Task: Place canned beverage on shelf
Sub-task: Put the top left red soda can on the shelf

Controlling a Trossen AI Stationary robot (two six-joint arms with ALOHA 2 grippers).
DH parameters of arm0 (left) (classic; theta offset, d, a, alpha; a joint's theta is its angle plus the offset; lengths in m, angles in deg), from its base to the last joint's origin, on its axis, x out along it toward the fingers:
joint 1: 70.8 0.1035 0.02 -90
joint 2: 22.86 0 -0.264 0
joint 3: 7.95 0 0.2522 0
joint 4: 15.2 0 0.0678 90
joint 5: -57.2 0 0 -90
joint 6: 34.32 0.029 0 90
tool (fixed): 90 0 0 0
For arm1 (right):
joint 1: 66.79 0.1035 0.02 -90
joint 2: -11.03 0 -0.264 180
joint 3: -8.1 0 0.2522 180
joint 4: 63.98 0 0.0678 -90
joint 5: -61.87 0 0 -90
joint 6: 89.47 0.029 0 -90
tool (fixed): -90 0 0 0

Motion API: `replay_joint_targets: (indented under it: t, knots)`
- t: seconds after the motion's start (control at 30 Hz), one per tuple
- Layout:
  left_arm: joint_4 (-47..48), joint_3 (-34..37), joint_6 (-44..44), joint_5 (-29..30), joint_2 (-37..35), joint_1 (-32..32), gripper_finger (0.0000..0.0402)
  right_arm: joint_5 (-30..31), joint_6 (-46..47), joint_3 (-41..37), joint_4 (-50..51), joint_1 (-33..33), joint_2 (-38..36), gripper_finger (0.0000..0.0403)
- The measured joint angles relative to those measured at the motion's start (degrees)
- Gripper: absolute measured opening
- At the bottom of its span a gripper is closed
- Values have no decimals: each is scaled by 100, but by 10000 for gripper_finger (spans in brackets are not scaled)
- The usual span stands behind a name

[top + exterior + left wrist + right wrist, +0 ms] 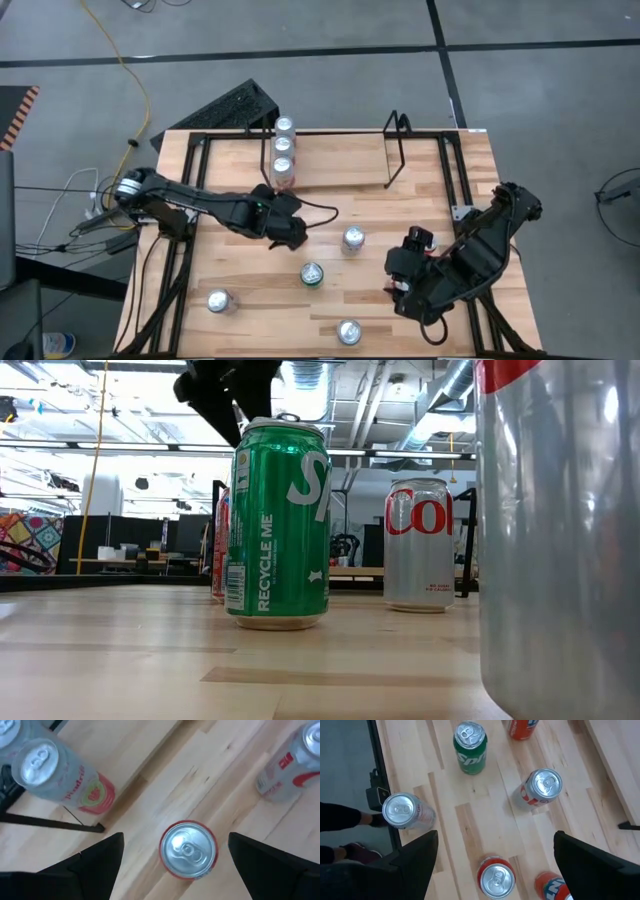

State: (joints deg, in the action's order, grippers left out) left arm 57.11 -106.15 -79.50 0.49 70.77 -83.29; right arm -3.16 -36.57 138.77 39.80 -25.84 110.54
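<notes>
Under my left gripper stands an upright can with a red side. In the left wrist view my left gripper is open, one finger on each side of the can and above its top, touching nothing. The shelf, black wire with a wood floor, sits at the table's far side. Three cans stand in a row at its left end. My right gripper hangs open over the table's near right part, above another red can.
Loose upright cans stand on the table: a green one, a silver-and-red one, one near the left edge, one at the near edge. An orange can stands by my right gripper. A black tubular frame borders the tabletop.
</notes>
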Motion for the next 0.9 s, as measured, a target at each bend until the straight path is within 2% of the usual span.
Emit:
replay_joint_targets:
  t: [0.13,0.4,0.67,0.9]
  knots:
    - [114,0,-422,178,167,-69,344,56,-33,0,0,39,0,369]
    - [30,2,-803,104,681,-274,344,74,-86,-163,-9,41,7,369]
    - [-14,3,-997,211,690,-369,344,72,-50,-210,-7,67,7,369]
    - [-767,517,-1019,-159,688,-369,344,70,-44,-210,-4,108,7,369]
